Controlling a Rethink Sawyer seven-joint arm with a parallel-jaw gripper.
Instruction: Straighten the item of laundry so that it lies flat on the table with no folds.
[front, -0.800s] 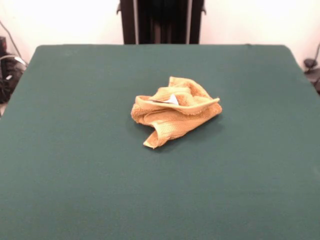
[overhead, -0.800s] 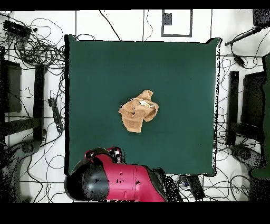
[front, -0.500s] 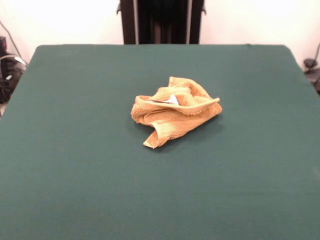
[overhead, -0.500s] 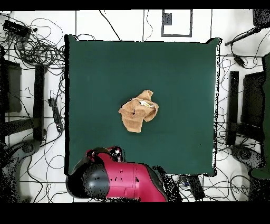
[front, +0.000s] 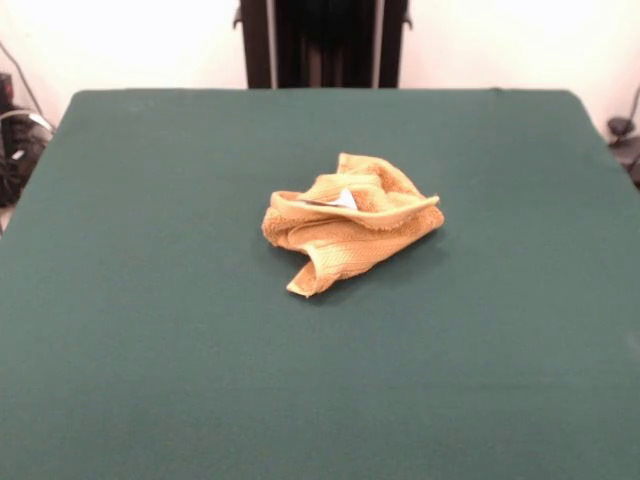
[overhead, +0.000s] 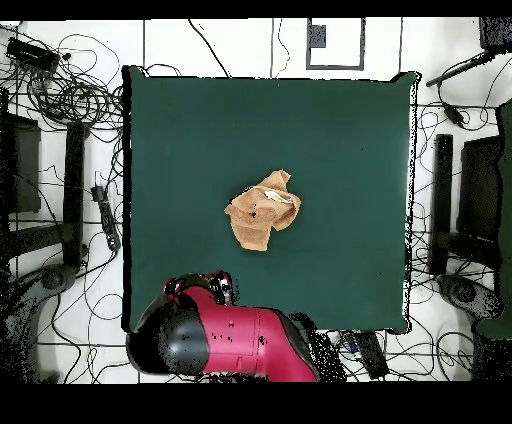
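Observation:
The golden-orange towel (front: 346, 222) lies crumpled in a heap near the middle of the dark green table (front: 150, 330). Several folds lie over each other, a ribbed band faces the front, and a small white tag (front: 345, 199) sits on top. It also shows in the overhead view (overhead: 262, 210) on the table (overhead: 340, 140). The red and black arm (overhead: 235, 343) is drawn back over its base. Its end, with the gripper (overhead: 203, 288), hangs over the table's edge by the robot, well away from the towel. The front view shows no gripper.
The black pedestal (front: 322, 42) stands behind the table's far edge. Cables and dark equipment (overhead: 60, 90) lie on the floor around the table.
The towel has not moved. In the overhead view the arm has shifted slightly over its base.

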